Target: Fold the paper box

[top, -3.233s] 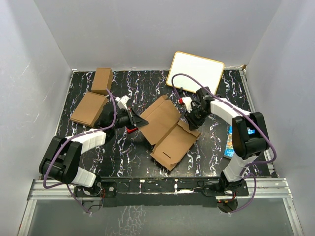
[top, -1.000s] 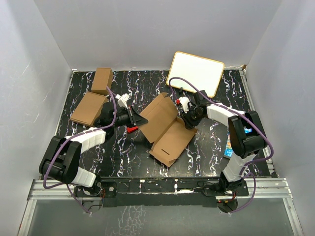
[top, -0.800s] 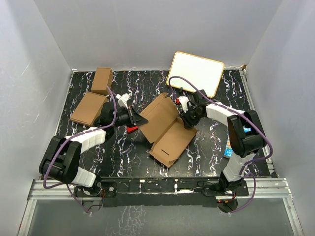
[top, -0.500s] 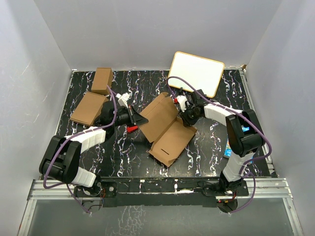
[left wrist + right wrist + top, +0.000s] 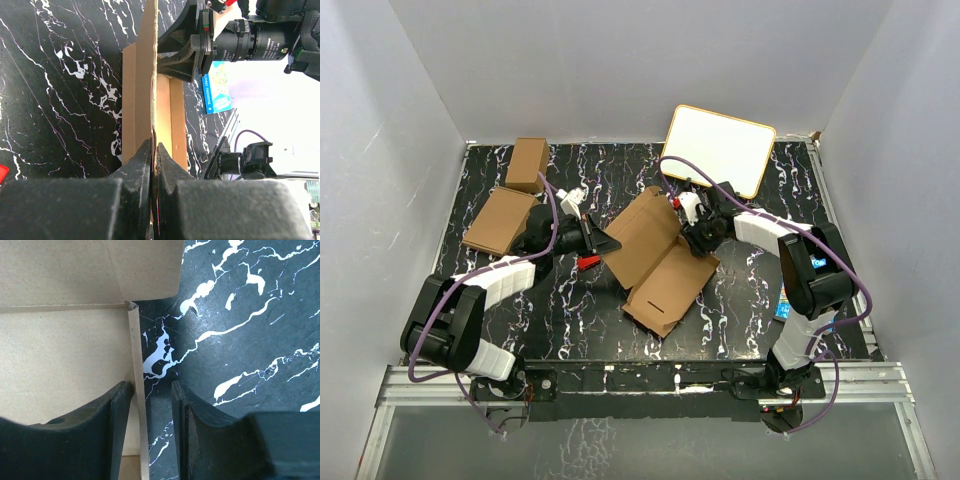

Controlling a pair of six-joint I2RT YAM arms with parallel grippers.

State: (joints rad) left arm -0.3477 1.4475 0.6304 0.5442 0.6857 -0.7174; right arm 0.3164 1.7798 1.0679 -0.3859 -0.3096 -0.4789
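The paper box (image 5: 655, 265) is located at the centre of the black marbled table (image 5: 570, 320), partly opened: one panel is raised toward 11 o'clock, and the slotted panel lies flat toward 5 o'clock.

Left gripper (image 5: 605, 245): positioned at the 9 o'clock edge of the box. In the left wrist view the jaws of the left gripper (image 5: 154, 152) are pressed together on the thin edge of the raised cardboard panel (image 5: 145, 75), which stands on edge between them.

Right gripper (image 5: 695, 240): positioned at the 2 o'clock corner of the box. In the right wrist view the right gripper (image 5: 152, 405) is seen with its fingers (image 5: 120, 410) spread apart. A narrow side flap (image 5: 136, 365) of the box stands upright in the gap, close against the left-hand finger; clamping is not seen.

Other items on the table:
- a small carton (image 5: 528, 163) and a flat carton (image 5: 501, 220), at 10 o'clock
- a whiteboard (image 5: 718, 148), propped at 1 o'clock
- a blue packet (image 5: 788, 290), at 4 o'clock by the right arm
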